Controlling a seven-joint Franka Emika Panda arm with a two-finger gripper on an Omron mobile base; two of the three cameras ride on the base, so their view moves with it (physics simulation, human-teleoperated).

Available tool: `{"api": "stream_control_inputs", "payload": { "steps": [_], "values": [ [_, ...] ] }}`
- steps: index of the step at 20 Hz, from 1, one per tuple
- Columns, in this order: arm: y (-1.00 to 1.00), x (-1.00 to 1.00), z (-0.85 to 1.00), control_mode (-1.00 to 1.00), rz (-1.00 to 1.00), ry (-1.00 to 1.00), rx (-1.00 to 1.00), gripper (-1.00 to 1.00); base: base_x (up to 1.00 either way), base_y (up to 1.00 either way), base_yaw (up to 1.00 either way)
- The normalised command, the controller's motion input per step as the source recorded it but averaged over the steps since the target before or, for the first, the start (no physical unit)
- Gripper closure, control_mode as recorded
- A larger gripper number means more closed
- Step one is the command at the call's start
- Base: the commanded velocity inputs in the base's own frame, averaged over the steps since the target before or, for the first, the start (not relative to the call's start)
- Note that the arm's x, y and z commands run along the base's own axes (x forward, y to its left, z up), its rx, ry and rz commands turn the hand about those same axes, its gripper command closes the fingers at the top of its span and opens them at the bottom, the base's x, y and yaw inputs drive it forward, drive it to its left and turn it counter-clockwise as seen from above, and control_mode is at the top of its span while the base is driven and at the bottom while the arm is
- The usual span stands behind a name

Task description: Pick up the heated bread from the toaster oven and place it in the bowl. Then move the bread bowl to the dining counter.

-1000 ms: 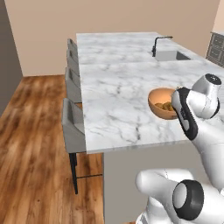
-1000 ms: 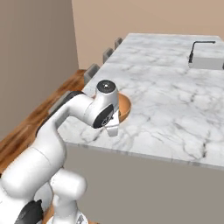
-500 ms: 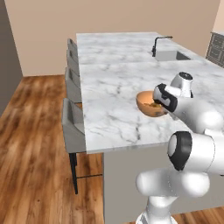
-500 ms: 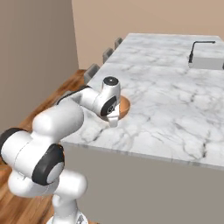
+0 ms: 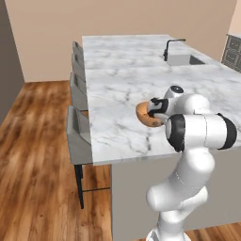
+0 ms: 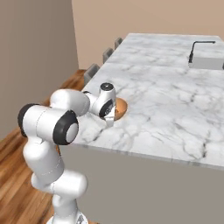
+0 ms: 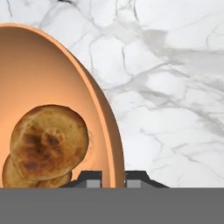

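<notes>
I am pinching the bowl's rim in my claw, bread lying inside, bowl over the marble tabletop near its stool-side edge; lowering and releasing it is what remains.

We are looking at a rendered home kitchen with a dining area. A long island table with a white, grey-veined marble top carries a built-in sink with a black faucet at its far end. Grey stools stand in a row along one side of it. The floor is warm wood plank, the walls plain beige, and dark panelled cabinet fronts show at the far right edge.
</notes>
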Motion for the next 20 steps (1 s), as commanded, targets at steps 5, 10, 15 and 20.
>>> {"api": "stream_control_inputs", "payload": {
  "steps": [5,10,15,20],
  "values": [
    [0.09,0.17,-0.13,-1.0,-0.01,0.0,-0.06,-1.0,0.0,0.0,0.0],
    [0.13,-0.45,0.21,-1.0,0.0,-0.04,-0.01,-1.0,0.0,0.0,0.0],
    [0.37,-1.0,0.8,-1.0,0.0,-0.11,0.0,-1.0,0.0,0.0,0.0],
    [0.81,-1.0,0.21,-1.0,0.02,-0.12,-0.12,-1.0,0.0,0.0,0.0]
  ]
}}
